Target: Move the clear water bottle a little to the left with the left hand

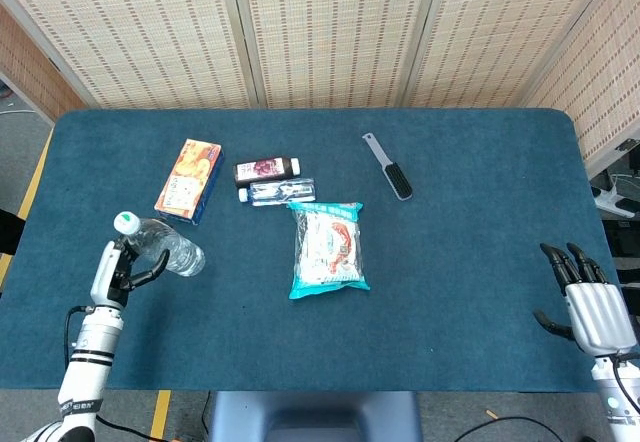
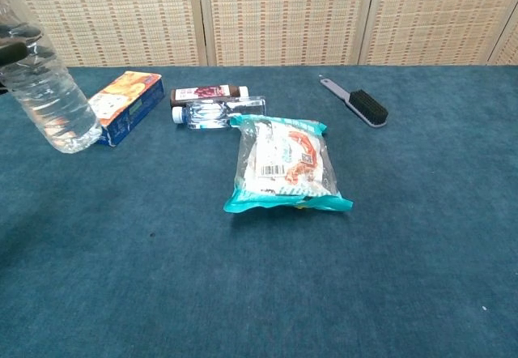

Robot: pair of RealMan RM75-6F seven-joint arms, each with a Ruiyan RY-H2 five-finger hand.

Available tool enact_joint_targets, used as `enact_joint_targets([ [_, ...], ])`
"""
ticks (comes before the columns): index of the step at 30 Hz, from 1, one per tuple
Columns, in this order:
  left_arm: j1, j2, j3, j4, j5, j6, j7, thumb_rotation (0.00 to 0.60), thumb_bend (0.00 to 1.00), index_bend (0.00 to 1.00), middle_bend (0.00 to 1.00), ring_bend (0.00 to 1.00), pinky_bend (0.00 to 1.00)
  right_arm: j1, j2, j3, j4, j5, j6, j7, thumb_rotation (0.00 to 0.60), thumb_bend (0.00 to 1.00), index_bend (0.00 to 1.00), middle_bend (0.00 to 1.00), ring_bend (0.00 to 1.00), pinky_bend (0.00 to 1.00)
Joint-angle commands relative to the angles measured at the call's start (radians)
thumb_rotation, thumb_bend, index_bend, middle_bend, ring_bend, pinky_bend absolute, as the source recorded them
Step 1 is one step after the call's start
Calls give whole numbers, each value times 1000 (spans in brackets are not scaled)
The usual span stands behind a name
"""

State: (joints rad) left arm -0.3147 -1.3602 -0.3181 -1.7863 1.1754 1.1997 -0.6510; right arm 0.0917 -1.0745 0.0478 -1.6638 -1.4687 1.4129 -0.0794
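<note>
The clear water bottle (image 1: 165,250) with a pale cap is tilted, its cap toward the left and its base toward the right, near the table's left front. In the chest view the water bottle (image 2: 55,97) leans left at the frame's left edge, base low by the orange box. My left hand (image 1: 116,268) is at the bottle's upper part, with fingers (image 2: 11,51) wrapped across it. My right hand (image 1: 592,304) hovers off the table's right front corner, fingers apart and holding nothing.
An orange box (image 1: 188,180) lies just behind the bottle. A dark bottle (image 1: 266,169) and a small clear bottle (image 1: 276,192) lie mid-table, with a teal snack bag (image 1: 328,247) in front of them. A brush (image 1: 390,169) lies further right on the blue table (image 1: 460,262).
</note>
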Motion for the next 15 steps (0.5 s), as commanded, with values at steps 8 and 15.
enact_joint_targets([
  [8,-31,-205,10,302,25,351,685,600,527,372,395,337,282,3,-2,3,-3,10,-6,-9,600,119,0,105,0,157],
  [15,7,-106,-18,34,-51,143,293,600,526,372,389,333,285,4,0,4,-4,13,-9,-6,600,119,0,105,0,157],
])
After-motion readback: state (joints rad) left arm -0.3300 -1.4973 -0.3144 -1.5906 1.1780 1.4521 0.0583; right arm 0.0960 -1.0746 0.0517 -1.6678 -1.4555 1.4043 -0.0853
